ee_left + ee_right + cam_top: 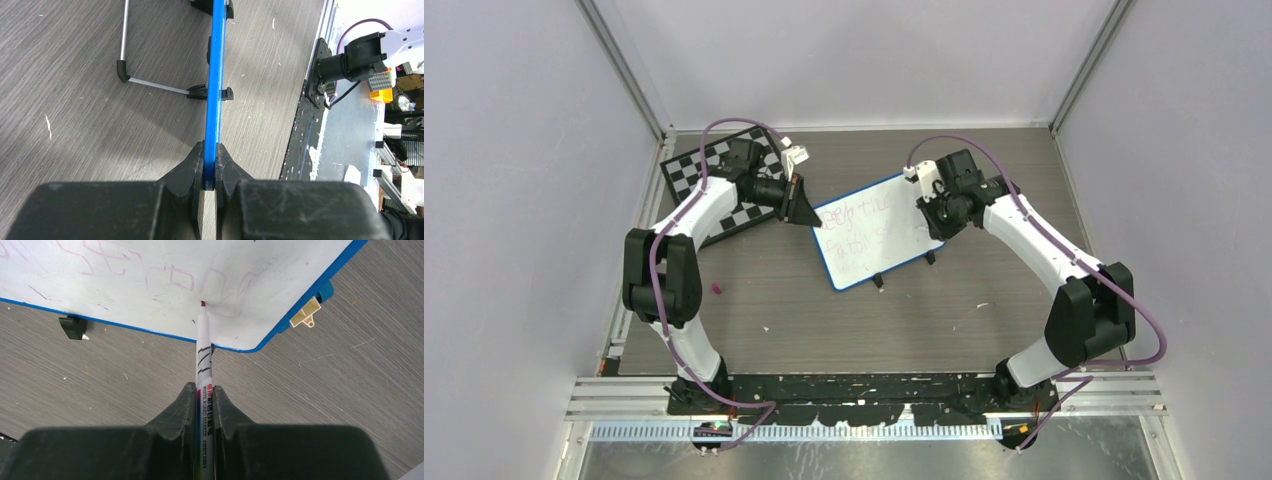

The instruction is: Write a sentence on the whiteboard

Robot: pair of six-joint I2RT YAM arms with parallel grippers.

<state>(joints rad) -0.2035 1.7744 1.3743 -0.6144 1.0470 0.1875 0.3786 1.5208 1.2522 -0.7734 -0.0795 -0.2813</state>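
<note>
The grey wood-grain table carries the whiteboard. To its left lie the chessboard and a tiny pink bit, perhaps a cap.

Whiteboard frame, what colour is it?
The whiteboard frame is blue; clearest in the left wrist view.

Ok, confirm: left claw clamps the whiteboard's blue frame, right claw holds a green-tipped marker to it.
Wrong colour: right wrist view shows the marker tip is red. The rest holds: left claw on the whiteboard frame, right claw holding the marker.
</note>
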